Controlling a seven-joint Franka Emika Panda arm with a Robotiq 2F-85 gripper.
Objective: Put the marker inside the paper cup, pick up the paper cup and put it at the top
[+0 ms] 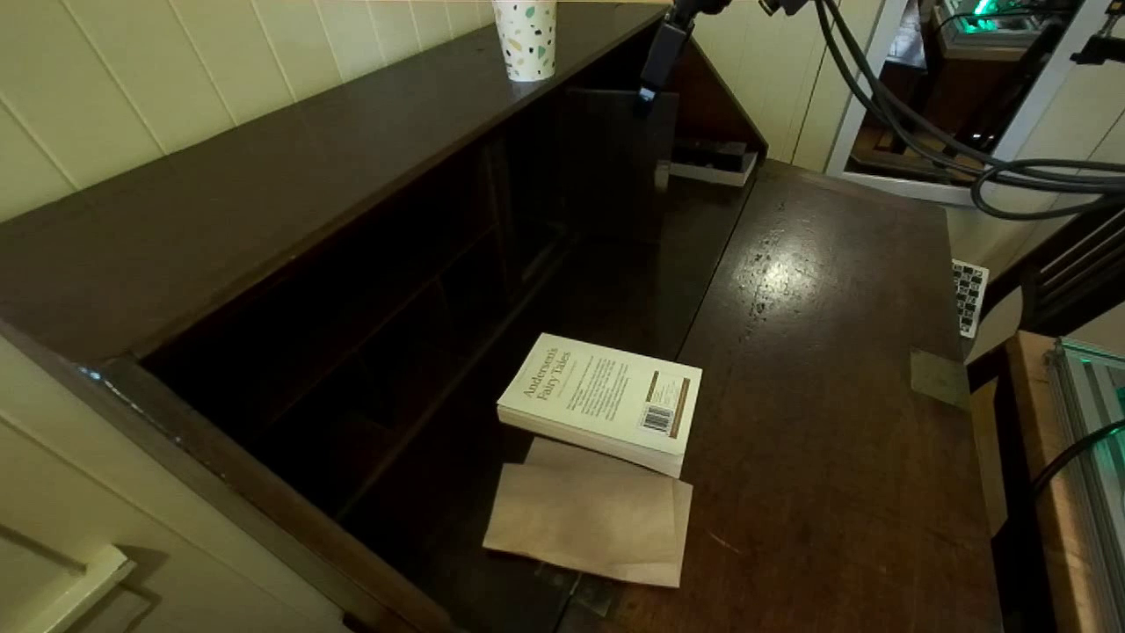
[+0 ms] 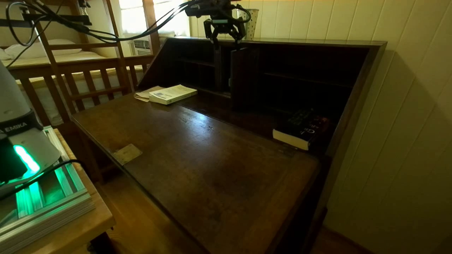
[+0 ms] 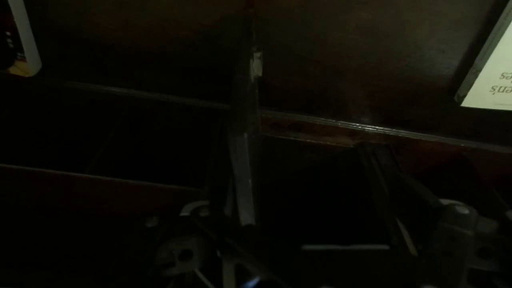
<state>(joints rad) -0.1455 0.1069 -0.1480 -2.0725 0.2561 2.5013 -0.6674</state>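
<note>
While exterior view crops paper cup (image 1: 527, 44) on top board (image 1: 352, 145), end effector (image 2: 226, 43) gapes wide.

The desk (image 2: 212, 183) is dark brown wood with a patch of glare and a brassy plate (image 2: 128, 154) at one edge. On it lies a white paperback (image 1: 606, 400), Andersen's Fairy Tales, back cover up, just beside flat brown paper (image 1: 580, 519). Well apart lies a thick black-covered book (image 2: 300, 128). The paper cup (image 1: 530, 44) stands upright on the desk's top board (image 1: 264, 149).

Same desk (image 2: 219, 148) in both exterior views, downward from opposite ends, and nearer in wrist view.
</note>
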